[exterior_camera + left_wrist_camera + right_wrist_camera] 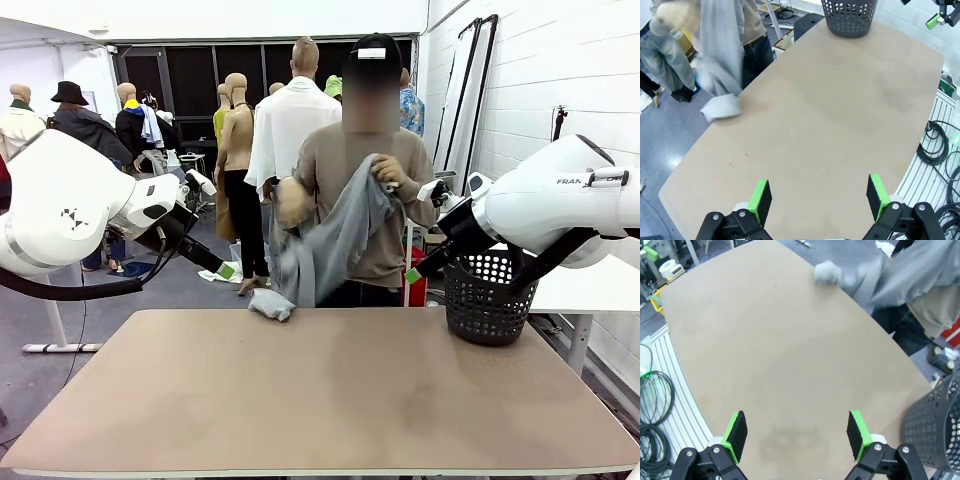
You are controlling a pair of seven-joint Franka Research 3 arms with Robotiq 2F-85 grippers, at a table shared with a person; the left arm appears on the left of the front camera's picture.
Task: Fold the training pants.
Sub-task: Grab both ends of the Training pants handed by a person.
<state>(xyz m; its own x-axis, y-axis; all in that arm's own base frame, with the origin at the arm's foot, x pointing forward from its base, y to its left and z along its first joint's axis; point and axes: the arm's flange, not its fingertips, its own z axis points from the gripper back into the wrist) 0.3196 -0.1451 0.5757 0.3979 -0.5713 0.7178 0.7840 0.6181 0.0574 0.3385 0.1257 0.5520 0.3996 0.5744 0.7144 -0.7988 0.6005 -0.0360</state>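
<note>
Hand [385, 172] clenched on training pants [335, 240], left gripper [819, 197] spread, empty, right gripper [796, 434] spread, empty

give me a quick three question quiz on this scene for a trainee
1. True or false: the soft light-grey training pants lie spread flat on the tan table.
2. The black perforated plastic basket stands: A) on the table's far right corner, B) on the near left corner, C) on the floor.
3. Fill in: the left gripper and the right gripper are both ___.
Key: 1 false, the person's hand holds them up, with only one end touching the table; 2 A; 3 open.
</note>
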